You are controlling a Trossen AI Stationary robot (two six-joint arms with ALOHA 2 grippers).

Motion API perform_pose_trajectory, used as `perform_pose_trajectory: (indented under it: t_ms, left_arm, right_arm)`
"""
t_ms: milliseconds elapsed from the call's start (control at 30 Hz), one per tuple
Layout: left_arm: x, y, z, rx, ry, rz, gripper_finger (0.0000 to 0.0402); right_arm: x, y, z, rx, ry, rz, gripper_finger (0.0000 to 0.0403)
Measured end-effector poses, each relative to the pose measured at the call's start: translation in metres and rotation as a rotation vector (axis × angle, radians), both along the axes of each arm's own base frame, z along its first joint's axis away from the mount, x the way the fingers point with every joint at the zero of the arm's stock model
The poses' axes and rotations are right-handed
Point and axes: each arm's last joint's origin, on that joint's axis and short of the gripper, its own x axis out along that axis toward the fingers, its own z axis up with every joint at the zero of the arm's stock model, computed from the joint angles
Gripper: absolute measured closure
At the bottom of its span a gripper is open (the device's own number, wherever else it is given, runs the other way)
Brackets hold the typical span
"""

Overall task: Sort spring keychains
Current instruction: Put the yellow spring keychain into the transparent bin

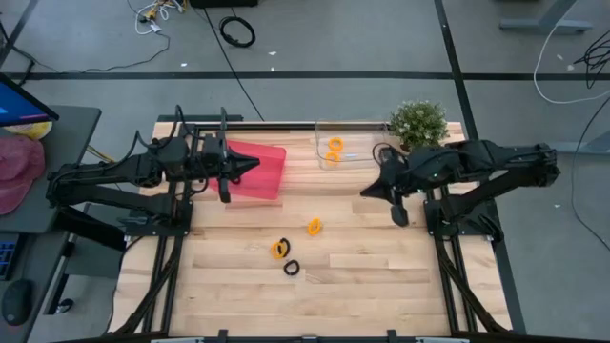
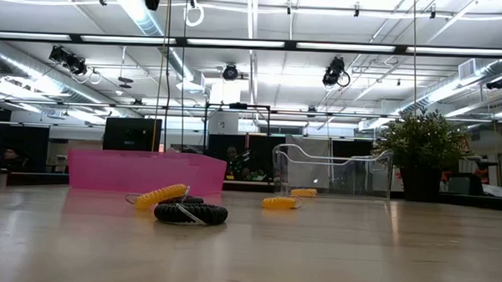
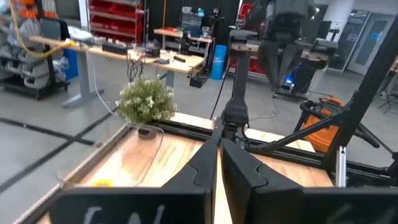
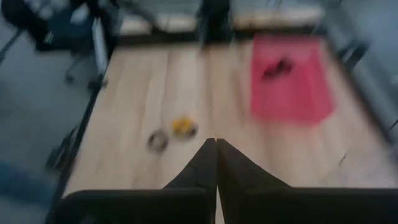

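Four spring keychains lie loose on the wooden table: two orange ones and two black ones (image 1: 291, 268). In the low view a black one (image 2: 190, 212) lies in front of an orange one (image 2: 161, 195). Two more orange keychains lie in the clear bin (image 1: 355, 143), and a black one (image 4: 277, 67) in the pink tray (image 1: 259, 172). My left gripper (image 1: 255, 164) hovers shut over the pink tray, its fingers (image 3: 239, 177) together. My right gripper (image 1: 365, 191), also shut (image 4: 216, 149), hangs above the table near the clear bin.
A potted plant (image 1: 419, 122) stands at the table's far right corner beside the clear bin. Bare wood stretches along the near half of the table around the loose keychains. Cables lie on the floor beyond the far edge.
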Motion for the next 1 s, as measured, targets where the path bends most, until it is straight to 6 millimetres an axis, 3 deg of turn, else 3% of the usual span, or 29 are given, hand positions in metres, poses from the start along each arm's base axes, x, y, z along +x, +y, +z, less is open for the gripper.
perform_pose_trajectory:
  t_ms: [200, 533, 667, 867, 1000]
  left_arm:
    - [0.000, 0.000, 0.008, 0.086, -0.066, -0.001, 0.0398]
    - [0.002, -0.003, 0.009, 0.100, -0.076, -0.032, 0.0398]
    - [0.006, -0.011, 0.002, 0.085, -0.022, -0.105, 0.0399]
    - [0.027, -0.029, -0.013, 0.070, 0.058, -0.101, 0.0400]
    - [0.041, -0.045, -0.035, 0.024, 0.124, -0.147, 0.0400]
  right_arm:
    - [0.018, -0.007, 0.004, -0.077, -0.246, -0.037, 0.0400]
    - [0.037, -0.010, -0.021, -0.060, -0.383, -0.065, 0.0401]
    - [0.037, -0.011, -0.024, -0.062, -0.374, -0.067, 0.0400]
    - [0.037, -0.012, -0.024, -0.063, -0.372, -0.074, 0.0400]
    - [0.037, -0.012, -0.024, -0.062, -0.371, -0.074, 0.0400]
